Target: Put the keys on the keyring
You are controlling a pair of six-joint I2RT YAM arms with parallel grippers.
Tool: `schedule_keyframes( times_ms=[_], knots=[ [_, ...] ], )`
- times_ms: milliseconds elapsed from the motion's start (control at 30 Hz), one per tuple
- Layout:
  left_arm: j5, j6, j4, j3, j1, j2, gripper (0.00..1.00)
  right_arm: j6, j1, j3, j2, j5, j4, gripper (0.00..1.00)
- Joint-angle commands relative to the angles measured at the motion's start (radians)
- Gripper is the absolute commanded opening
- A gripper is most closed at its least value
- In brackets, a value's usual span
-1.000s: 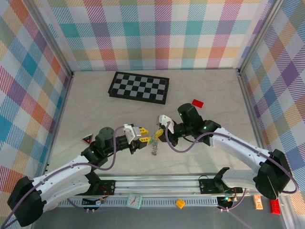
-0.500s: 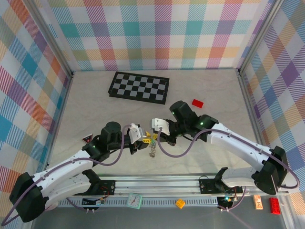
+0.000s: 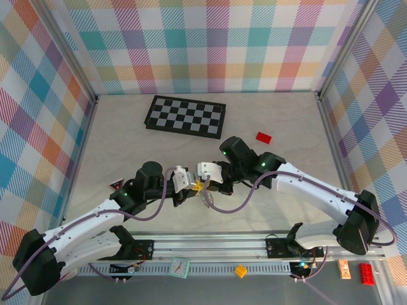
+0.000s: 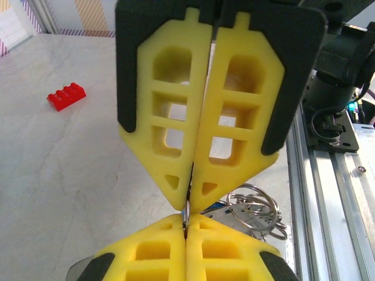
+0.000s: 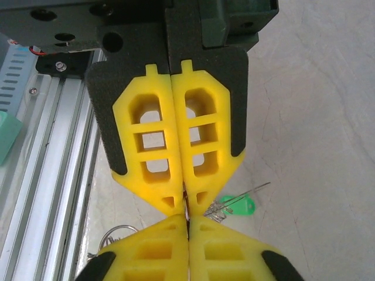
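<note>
Mid-threading, nothing confirmed done. The left tool (image 4: 187, 204) is clamped shut on a thin metal strand at its tips, which looks like keyring (image 4: 255, 212) wire. The right tool (image 5: 186, 200) meets it tip to tip with its fingers pressed together, but I can't tell whether it actually grips.

The ring's loops hang just beside the tips, above the table (image 3: 286, 114) near its front rail. The green key (image 5: 241, 206) sits against the wire right by the pinch point. Whether it's fully on, I can't tell. There's a bit of blue by the loops, probably the other key.

Left to do: get both keys seated, then let go.

The chequered board (image 3: 185, 116), red brick (image 3: 263, 137) and triangle (image 3: 116, 185) are all well apart. The only real obstruction is the tools crowding each other.
</note>
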Motion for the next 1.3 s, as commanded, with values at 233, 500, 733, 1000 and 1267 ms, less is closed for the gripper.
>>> schedule_keyframes(
  times_ms=[233, 500, 733, 1000, 1267],
  knots=[
    [-0.009, -0.061, 0.201, -0.066, -0.006, -0.033, 0.00, 0.441, -0.065, -0.161, -0.155, -0.057, 0.220, 0.43],
    [-0.053, -0.088, 0.351, -0.133, -0.005, -0.053, 0.00, 0.884, -0.066, -0.214, -0.192, -0.039, 0.315, 0.37],
    [-0.066, -0.093, 0.377, -0.147, -0.006, -0.058, 0.00, 0.950, -0.067, -0.175, -0.148, -0.078, 0.246, 0.30],
    [-0.066, -0.094, 0.382, -0.149, -0.006, -0.057, 0.00, 0.963, -0.066, -0.165, -0.139, -0.088, 0.252, 0.21],
    [-0.062, -0.094, 0.390, -0.149, -0.005, -0.055, 0.00, 0.968, -0.068, -0.165, -0.132, -0.072, 0.247, 0.16]
  ],
)
